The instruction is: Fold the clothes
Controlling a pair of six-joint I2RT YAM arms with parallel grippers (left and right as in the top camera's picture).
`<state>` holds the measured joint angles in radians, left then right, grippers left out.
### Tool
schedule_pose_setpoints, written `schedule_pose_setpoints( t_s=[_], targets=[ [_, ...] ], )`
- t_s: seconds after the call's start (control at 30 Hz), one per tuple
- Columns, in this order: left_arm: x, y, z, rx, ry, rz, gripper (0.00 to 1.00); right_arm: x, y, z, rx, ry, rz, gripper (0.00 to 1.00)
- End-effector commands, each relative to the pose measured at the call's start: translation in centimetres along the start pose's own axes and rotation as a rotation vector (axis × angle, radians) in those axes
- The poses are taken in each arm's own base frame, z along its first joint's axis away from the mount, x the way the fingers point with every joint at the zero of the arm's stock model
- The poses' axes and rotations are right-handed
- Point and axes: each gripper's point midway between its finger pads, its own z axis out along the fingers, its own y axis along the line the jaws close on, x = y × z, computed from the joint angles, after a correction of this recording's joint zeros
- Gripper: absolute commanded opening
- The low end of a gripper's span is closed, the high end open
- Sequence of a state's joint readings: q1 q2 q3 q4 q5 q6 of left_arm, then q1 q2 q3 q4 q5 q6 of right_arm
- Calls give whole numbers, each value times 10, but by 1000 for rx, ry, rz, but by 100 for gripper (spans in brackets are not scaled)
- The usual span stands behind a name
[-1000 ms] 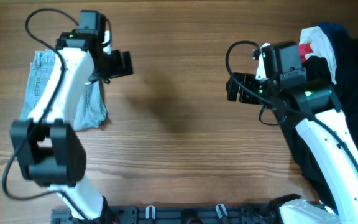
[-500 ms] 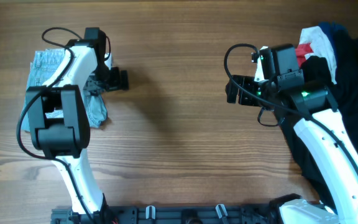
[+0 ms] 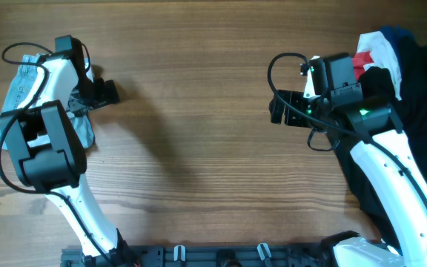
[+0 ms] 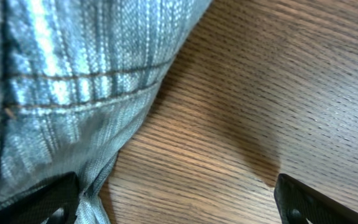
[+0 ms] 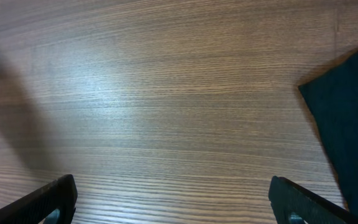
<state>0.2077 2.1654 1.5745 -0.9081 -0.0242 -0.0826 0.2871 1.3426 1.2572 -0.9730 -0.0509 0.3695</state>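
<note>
I get bright, even light overhead; soft shadows fall toward 4 o'clock on the table [image 3: 199, 89]. Left wrist: jeans [image 4: 55, 81] blur at 9 o'clock. Right wrist: pale sheen at 10 o'clock.

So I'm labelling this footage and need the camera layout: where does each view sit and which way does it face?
Overhead: above the table, looking straight down; both arms show, left hand by the jeans, right hand by the clothes pile.
Left wrist: on the left arm, facing down at denim and wood; its two fingers show.
Right wrist: on the right arm, facing down at wood and a dark garment; its two fingers show.
Shared: the jeans, in overhead and left wrist.
</note>
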Motion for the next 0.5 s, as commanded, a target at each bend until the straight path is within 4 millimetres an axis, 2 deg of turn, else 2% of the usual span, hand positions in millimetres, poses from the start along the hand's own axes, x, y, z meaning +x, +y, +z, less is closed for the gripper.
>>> schedule_pose_setpoints(
  t_s=[0.0,0.1,0.2,0.27,0.33,0.4,0.47],
  targets=[
    [-11,-24,-25,58,-66,31,100,2,-4,5,23,11,12,100],
    [-16,-53,-65,131,-142,79,100,2,-4,5,21,9,13,100],
    [-5,-87,-117,174,-230,165,100,-2,-2,5,16,-6,15,100],
    [4,-111,-152,204,-305,231,100,-12,1,7,4,-43,11,100],
    [14,-127,-178,225,-360,297,100,-20,3,10,-2,-70,-8,100],
    [36,-133,-206,240,-376,328,100,-22,2,12,3,-74,-6,100],
    [56,-125,-219,237,-349,317,100,-19,-1,6,15,-70,-3,100]
  ],
)
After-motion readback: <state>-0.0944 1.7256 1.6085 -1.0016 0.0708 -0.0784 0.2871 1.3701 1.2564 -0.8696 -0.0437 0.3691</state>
